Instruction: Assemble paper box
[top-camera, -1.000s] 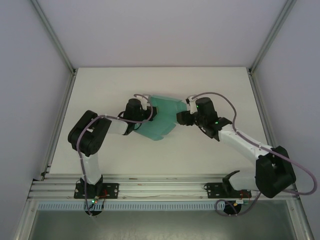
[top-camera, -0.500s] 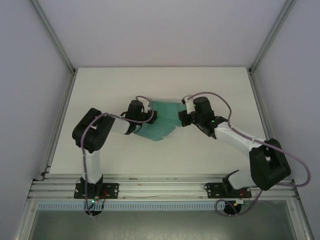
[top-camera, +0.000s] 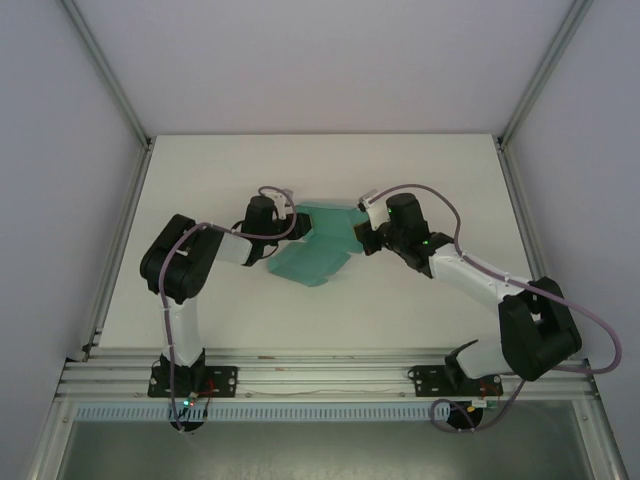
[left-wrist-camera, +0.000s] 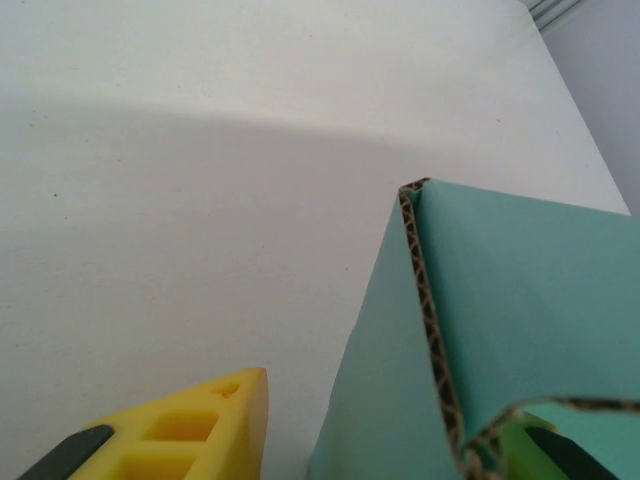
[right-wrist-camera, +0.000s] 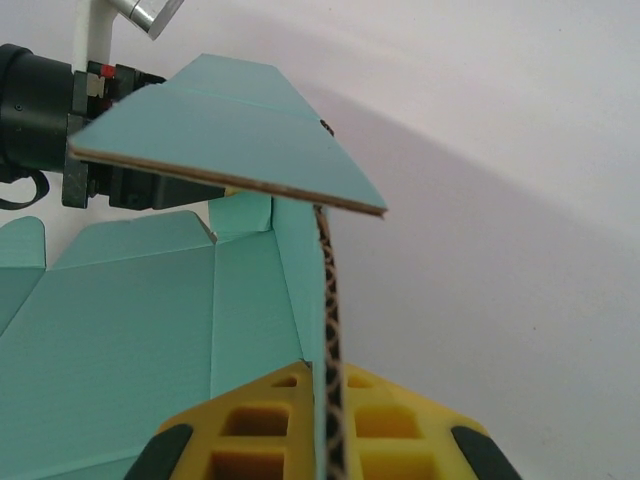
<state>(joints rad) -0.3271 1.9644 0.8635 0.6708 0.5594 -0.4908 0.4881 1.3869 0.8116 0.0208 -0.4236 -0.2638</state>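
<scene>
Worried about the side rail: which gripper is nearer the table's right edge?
Right. The right gripper clamps the right side of the box, toward the table edge; the left gripper sits at its left side, farther off.

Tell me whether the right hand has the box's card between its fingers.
Yes, in the right wrist view a corrugated edge of the paper box runs straight between the two yellow fingers of the right hand.
</scene>
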